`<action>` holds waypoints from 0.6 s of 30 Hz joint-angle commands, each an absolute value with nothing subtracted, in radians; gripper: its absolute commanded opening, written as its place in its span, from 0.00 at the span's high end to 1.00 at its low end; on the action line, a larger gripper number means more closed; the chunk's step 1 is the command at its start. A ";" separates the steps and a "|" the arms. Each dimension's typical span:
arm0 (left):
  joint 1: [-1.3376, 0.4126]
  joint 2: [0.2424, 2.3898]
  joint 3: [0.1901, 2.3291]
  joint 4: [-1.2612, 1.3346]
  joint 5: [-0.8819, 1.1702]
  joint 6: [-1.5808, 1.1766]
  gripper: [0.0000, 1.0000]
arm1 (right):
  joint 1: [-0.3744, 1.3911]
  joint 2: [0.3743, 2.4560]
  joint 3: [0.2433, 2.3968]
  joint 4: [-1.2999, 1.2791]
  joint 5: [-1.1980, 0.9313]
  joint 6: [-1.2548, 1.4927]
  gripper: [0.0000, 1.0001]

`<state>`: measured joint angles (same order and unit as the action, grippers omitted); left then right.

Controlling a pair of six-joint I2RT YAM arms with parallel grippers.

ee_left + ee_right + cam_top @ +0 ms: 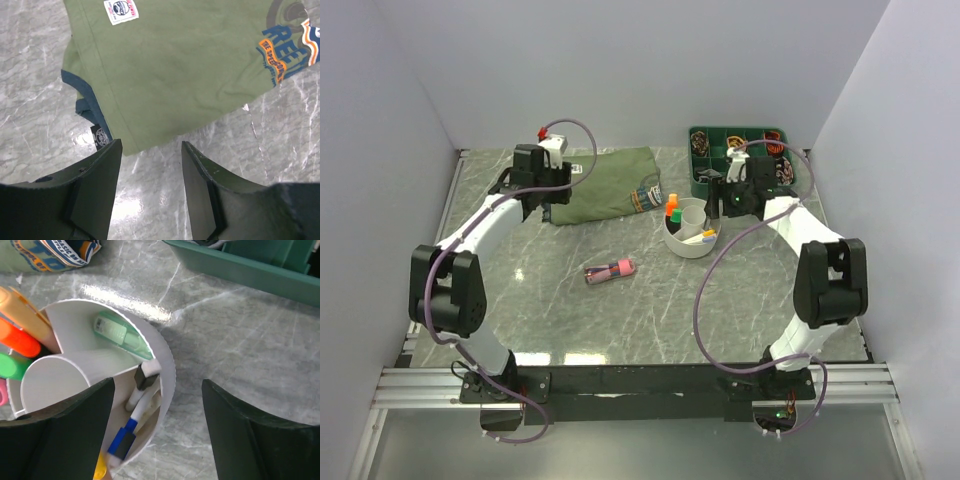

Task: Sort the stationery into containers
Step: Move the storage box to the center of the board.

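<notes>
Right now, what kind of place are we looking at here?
Most likely a robot lab test cell. Plain white walls box in a marble-patterned table, two robot arms are mounted on a metal frame at its edge, and a tub of pens sits staged near a shirt.

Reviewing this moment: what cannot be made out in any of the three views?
- Top view: the loose pens are too small to count or identify.
- Right wrist view: the near side of the tub is hidden behind the right gripper; the highlighters are cut off by the left edge.
- Top view: the contents of the tray are too small, partly hidden by the right arm.
- Left wrist view: the shirt runs off the top edge.
</notes>
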<state>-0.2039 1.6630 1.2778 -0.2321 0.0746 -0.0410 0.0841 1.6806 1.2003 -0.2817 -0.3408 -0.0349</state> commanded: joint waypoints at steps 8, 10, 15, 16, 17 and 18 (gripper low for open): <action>-0.189 1.655 1.307 -0.215 0.066 -0.051 0.43 | 0.124 1.724 1.286 -0.316 -0.255 -0.086 0.39; -0.187 1.664 1.316 -0.216 0.069 -0.054 0.43 | 0.126 1.718 1.278 -0.321 -0.250 -0.087 0.42; -0.187 1.689 1.336 -0.216 0.074 -0.058 0.43 | 0.126 1.701 1.226 -0.327 -0.248 -0.094 0.44; -0.187 1.695 1.339 -0.215 0.074 -0.058 0.42 | 0.126 1.697 1.214 -0.327 -0.250 -0.092 0.45; -0.186 1.698 1.344 -0.215 0.074 -0.060 0.42 | 0.127 1.697 1.210 -0.325 -0.255 -0.094 0.46; -0.187 1.701 1.345 -0.215 0.077 -0.061 0.42 | 0.127 1.697 1.206 -0.324 -0.256 -0.092 0.48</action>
<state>-0.1894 1.6875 1.2945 -0.2317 0.0704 -0.0460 0.1196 1.7161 1.2289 -0.3244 -0.2699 -0.0765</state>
